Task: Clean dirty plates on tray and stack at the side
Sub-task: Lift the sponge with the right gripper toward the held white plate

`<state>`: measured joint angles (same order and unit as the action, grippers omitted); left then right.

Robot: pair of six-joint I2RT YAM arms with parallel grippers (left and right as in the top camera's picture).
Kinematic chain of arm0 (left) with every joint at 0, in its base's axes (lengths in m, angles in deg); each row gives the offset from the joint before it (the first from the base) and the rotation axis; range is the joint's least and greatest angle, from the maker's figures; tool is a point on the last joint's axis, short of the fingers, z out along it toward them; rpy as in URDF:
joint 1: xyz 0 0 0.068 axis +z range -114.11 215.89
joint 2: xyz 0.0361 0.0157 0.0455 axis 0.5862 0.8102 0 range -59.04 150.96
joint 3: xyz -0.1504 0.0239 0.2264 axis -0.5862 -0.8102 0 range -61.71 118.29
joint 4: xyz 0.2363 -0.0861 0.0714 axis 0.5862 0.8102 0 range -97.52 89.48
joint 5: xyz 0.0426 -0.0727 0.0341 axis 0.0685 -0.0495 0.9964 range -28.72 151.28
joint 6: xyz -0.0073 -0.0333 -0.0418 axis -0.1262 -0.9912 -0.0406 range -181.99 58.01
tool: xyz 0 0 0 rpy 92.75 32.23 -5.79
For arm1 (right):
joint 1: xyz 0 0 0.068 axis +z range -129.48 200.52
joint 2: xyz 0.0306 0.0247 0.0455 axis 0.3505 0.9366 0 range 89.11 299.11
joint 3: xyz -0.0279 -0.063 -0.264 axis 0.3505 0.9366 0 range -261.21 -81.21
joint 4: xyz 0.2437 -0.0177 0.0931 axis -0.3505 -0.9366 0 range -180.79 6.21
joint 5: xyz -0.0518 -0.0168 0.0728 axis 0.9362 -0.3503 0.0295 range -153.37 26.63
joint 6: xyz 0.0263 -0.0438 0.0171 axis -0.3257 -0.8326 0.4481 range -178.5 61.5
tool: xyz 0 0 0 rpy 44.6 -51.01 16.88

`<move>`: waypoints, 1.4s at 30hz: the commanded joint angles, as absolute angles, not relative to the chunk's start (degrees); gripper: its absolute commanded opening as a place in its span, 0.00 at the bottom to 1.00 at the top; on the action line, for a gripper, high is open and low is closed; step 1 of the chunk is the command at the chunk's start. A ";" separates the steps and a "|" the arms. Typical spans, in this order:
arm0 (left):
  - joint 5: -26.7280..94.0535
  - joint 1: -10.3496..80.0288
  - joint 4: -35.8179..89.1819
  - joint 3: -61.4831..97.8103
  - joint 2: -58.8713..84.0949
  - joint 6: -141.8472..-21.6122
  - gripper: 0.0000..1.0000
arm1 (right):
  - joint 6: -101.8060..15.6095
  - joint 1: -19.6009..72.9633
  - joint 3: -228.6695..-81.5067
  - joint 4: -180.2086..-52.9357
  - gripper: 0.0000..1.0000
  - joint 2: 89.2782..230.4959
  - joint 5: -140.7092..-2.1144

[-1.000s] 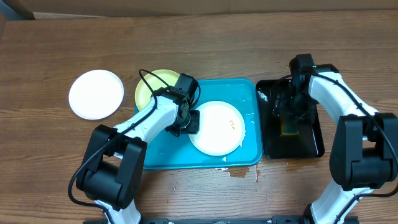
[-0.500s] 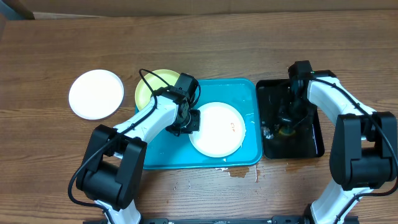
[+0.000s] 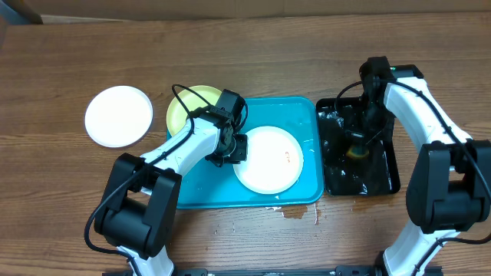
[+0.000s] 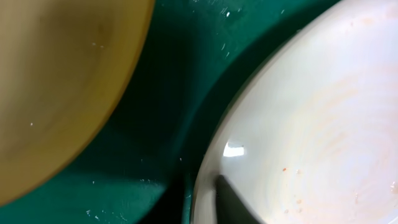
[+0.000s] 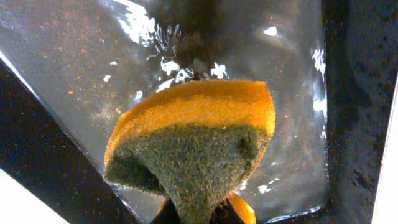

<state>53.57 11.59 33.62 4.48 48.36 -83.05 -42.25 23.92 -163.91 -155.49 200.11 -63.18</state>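
On the turquoise tray (image 3: pixel 201 192) lies a white plate (image 3: pixel 268 161) with small orange smears. My left gripper (image 3: pixel 236 149) is shut on its left rim; in the left wrist view one dark finger (image 4: pixel 235 204) lies on top of the white plate (image 4: pixel 323 124), and the other shows just outside its rim. A pale yellow-green plate (image 3: pixel 186 107) overlaps the tray's back left corner. Another white plate (image 3: pixel 117 116) rests on the table at the left. My right gripper (image 3: pixel 357 147) is shut on a yellow and green sponge (image 5: pixel 193 143), held over the black tray.
A smaller black tray (image 3: pixel 385 175) holding water stands right of the turquoise tray. Water drops lie on the table by the turquoise tray's front edge (image 3: pixel 295 212). The yellow-green plate (image 4: pixel 56 81), the tray floor (image 4: pixel 168 93) and the white plate fill the left wrist view.
My right gripper has shut on the sponge in the black tray and risen slightly, stirring the water. The left arm has stayed at the white plate's rim.
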 commanded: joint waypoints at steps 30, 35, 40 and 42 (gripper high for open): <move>55.69 13.74 35.11 4.87 49.23 -96.87 0.04 | -40.21 27.92 -169.79 -159.44 0.04 199.37 -53.92; 55.74 13.91 35.09 4.87 49.23 -96.95 0.04 | -43.08 28.51 -169.79 -158.53 0.04 199.35 -60.17; 55.74 13.91 35.06 4.87 49.23 -96.93 0.04 | -42.18 29.40 -169.79 -157.35 0.04 199.37 -62.18; 55.72 13.91 34.98 4.87 49.23 -96.93 0.04 | -44.74 30.43 -169.79 -157.35 0.04 199.37 -63.49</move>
